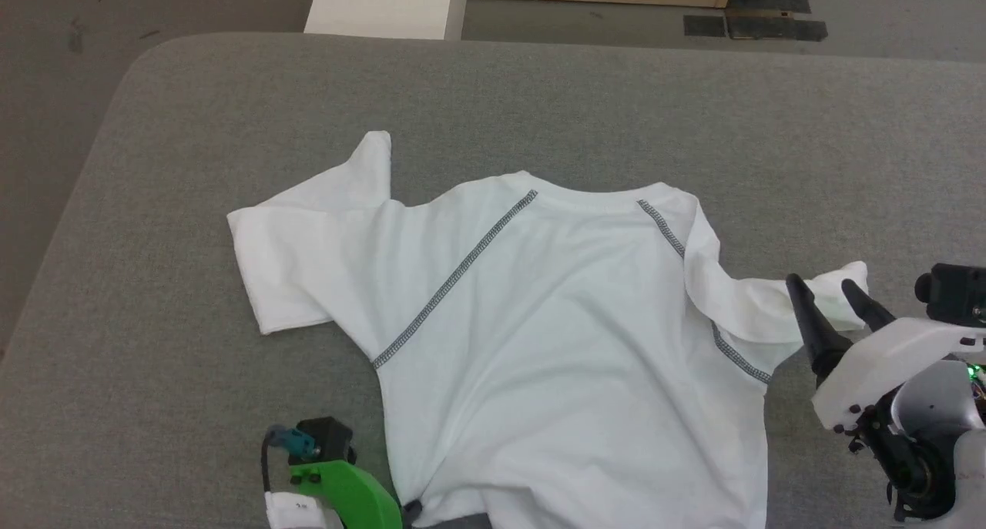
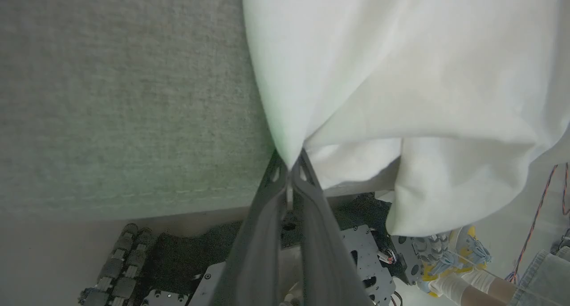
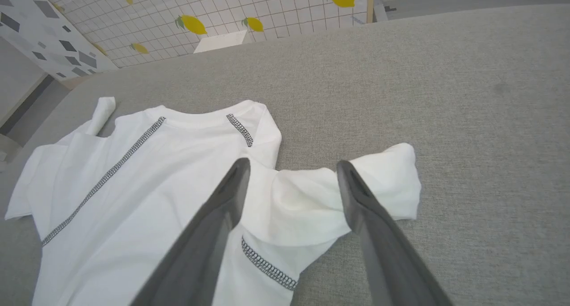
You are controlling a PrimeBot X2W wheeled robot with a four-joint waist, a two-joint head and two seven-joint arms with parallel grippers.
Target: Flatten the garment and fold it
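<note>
The white garment (image 1: 555, 313) lies spread on the grey table, neck toward the far side, with dark zigzag seams on both shoulders. One sleeve is bunched at the left, the other at the right. My left gripper (image 2: 290, 165) is shut on the garment's (image 2: 401, 74) lower hem at the table's near edge; in the head view its green wrist (image 1: 339, 483) sits at the bottom. My right gripper (image 1: 830, 289) hovers open over the right sleeve (image 3: 311, 199), its fingers (image 3: 231, 194) apart on either side of the fabric.
A rigid white box (image 1: 389, 5) stands beyond the table's (image 1: 693, 113) far edge. In the left wrist view, the robot's base (image 2: 356, 261) and a person's foot (image 2: 449, 275) show below the table's near edge.
</note>
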